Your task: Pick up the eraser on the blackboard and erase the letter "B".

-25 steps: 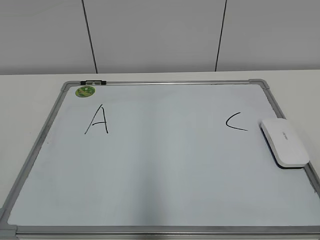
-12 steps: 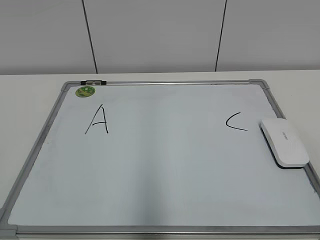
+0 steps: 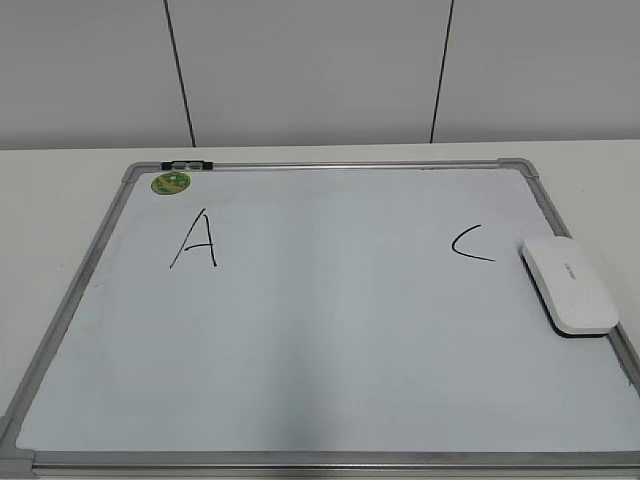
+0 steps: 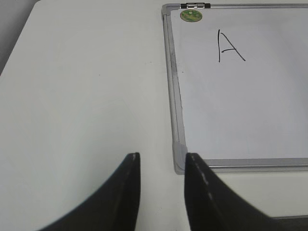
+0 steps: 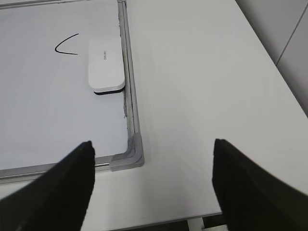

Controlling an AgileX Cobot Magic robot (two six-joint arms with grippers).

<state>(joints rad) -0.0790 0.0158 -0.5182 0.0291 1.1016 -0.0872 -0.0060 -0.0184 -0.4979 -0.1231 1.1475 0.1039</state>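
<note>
**Eraser at rest on the board, no "B" in sight**

Eraser [image 3: 568,284], a white, smooth, rounded-rectangular plastic block with a dark underside, lay flat on the large white blackboard [image 3: 330,350] with its silver-grey metal frame. It sat at the board's right edge, just beside the frame and just right of a hand-drawn black letter "C" [image 3: 471,244]. A black letter "A" [image 3: 195,240] stood well apart on the left, below a round green sticker [image 3: 170,183] and a small black-and-white clip [image 3: 186,164] on the top rail. Between the two letters the board was blank; no letter "B" showed in any view.

Neither arm appeared in the exterior view. The left claw [image 4: 161,166] hovered over the white tabletop [image 4: 82,96] by the board's near left corner, its dark fingers a narrow gap apart and holding nothing. The right claw [image 5: 153,156] hung above the near right corner, spread wide and empty, with the eraser well ahead of it.

Judging from this, the erasing looked already done, or the letter was never there. The main risk was wiping anyway: the eraser lay so near the "C" that a careless drag would smear it. A grasp from the frame side could also catch a finger on the raised rail and shove the block.
</note>
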